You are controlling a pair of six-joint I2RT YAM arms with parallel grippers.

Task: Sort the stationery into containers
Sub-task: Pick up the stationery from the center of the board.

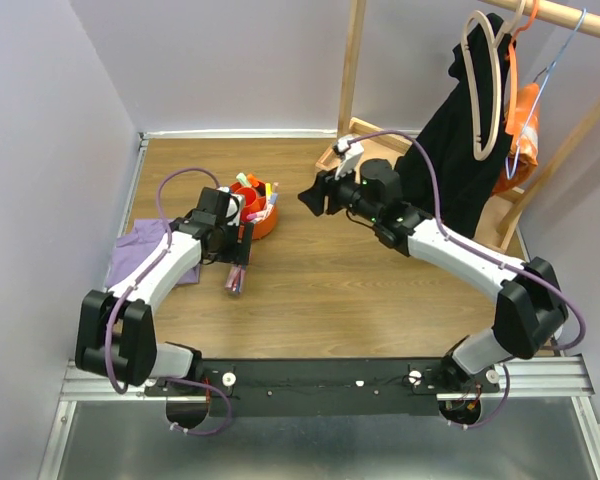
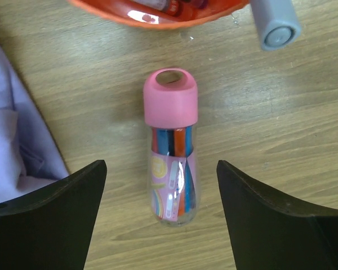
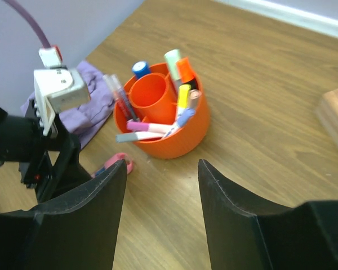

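Note:
A clear tube with a pink cap (image 2: 172, 163) lies flat on the wooden table (image 1: 330, 290), its cap pointing at the orange tub (image 2: 158, 21). My left gripper (image 2: 161, 169) is open and low over the tube. Its fingers (image 2: 73, 197) stand on either side of the tube's lower half without touching it. From above, the tube (image 1: 236, 277) lies just in front of the tub (image 1: 265, 228). The tub (image 3: 186, 138) holds several markers and highlighters (image 3: 152, 127), and a grey marker end (image 2: 276, 25) juts over its rim. My right gripper (image 3: 162, 166) hangs open and empty to the tub's right.
A folded purple cloth (image 1: 140, 255) lies left of the tube, close to my left finger. A wooden rack base (image 1: 345, 150) and a black garment on hangers (image 1: 460, 150) stand at the back right. Walls close in the left and back sides.

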